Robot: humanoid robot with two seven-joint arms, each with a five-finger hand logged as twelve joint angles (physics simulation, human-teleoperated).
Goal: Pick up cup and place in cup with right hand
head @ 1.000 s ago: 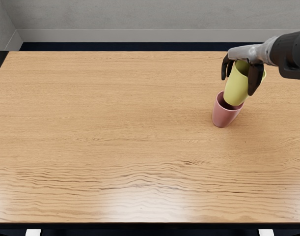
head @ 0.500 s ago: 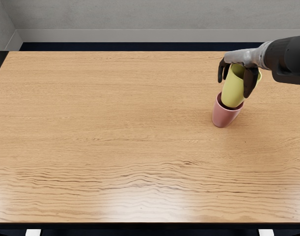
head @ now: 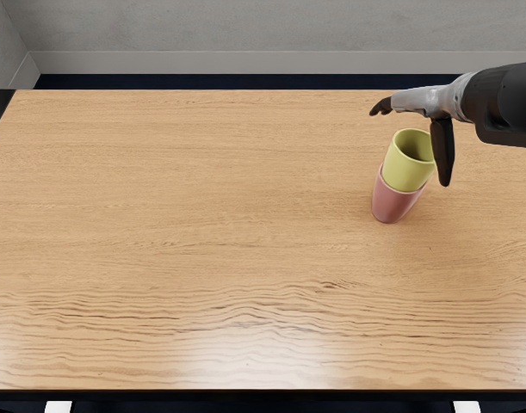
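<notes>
- The worktop [head: 202, 198] carries a nested pair of cups in its right part, well apart from the left edge and set between the far and near edges.
- The pink cup [head: 390, 205] stands at the bottom of the pair, its base on the worktop. It serves as the receiving cup and looks upright.
- The yellow cup [head: 402, 173], the one to be placed, sits inside the pink cup, its lower part hidden within and its upper part rising above the pink rim, mouth up. So the picking up and the placing both look done.
- The right hand [head: 424, 101] is above the pair, palm side down and opened wide, gripping nothing: the fingers reach out toward the left and the thumb points down beside the yellow cup's right side. Whether the thumb touches that cup, I cannot tell.
- The right arm [head: 508, 103] comes in from the right, on the far-edge side of the worktop. What is left, as I judge it, is only to lift the hand clear; the thumb is near enough to knock the yellow cup, so straight up seems safer than sideways.
</notes>
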